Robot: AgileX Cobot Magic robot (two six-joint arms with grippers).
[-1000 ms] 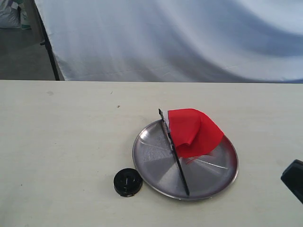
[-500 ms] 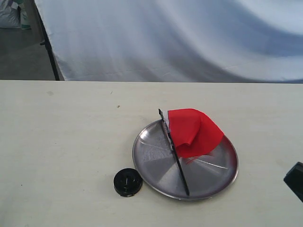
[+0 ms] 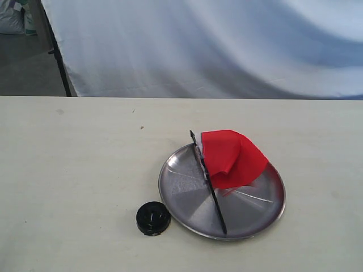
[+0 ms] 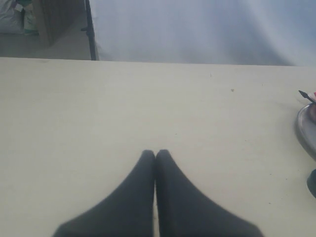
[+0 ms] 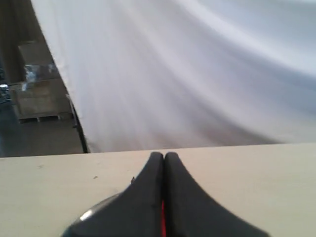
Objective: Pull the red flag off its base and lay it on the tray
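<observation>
The red flag (image 3: 232,157) lies on the silver tray (image 3: 187,201), its cloth crumpled over the far right part. Its black stick (image 3: 211,190) runs across the tray, pointed tip over the far rim. The black base (image 3: 153,218) sits on the table just left of the tray, with nothing in its hole. Neither gripper shows in the exterior view. My left gripper (image 4: 155,154) is shut over bare table, with the tray rim (image 4: 305,129) off to one side. My right gripper (image 5: 164,155) is shut too; the tray rim (image 5: 91,213) and a sliver of the red flag (image 5: 162,223) show behind its fingers.
The pale table (image 3: 74,164) carries only the tray and base. A white cloth backdrop (image 3: 215,45) hangs behind the far edge, with a black stand leg (image 3: 59,62) at its left.
The dark tip of my right gripper at the exterior view's right edge has slid out of the picture. Flag, tray and base have not moved.
</observation>
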